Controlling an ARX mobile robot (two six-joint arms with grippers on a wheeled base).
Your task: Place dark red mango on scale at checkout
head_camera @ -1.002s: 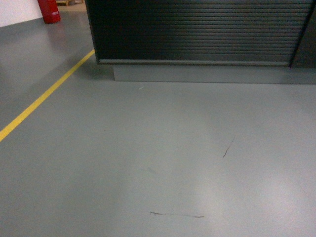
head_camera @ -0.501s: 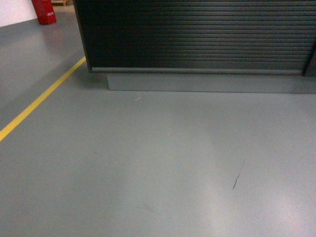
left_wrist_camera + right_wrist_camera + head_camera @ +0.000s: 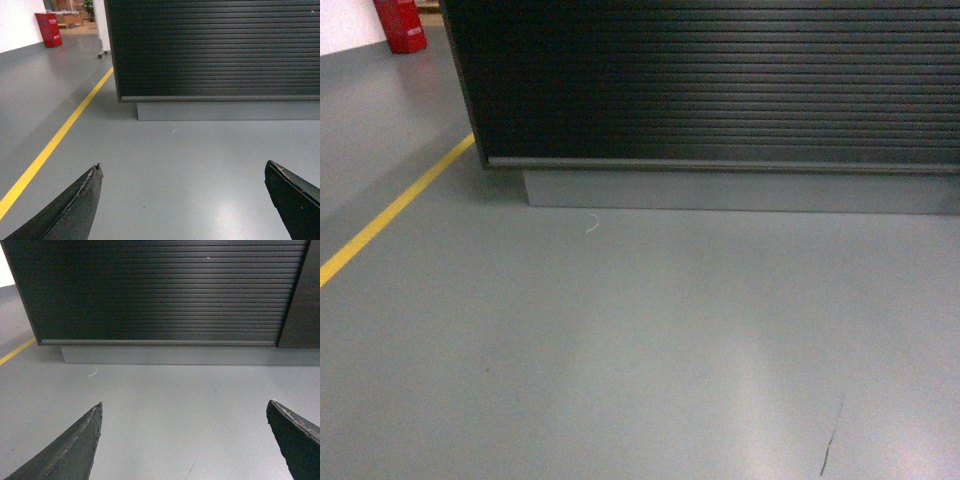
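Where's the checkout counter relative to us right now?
The checkout stands straight ahead, its ribbed front filling the top of the head view. Its left corner sits beside the yellow floor line, and grey floor lies between it and the robot.

Checkout (image 3: 720,90) top cut off by frame; red object (image 3: 398,25) cropped.

Both hands spread wide, holding nothing.
Left hand (image 3: 182,172) and right hand (image 3: 184,410) point forward, fingers far apart.
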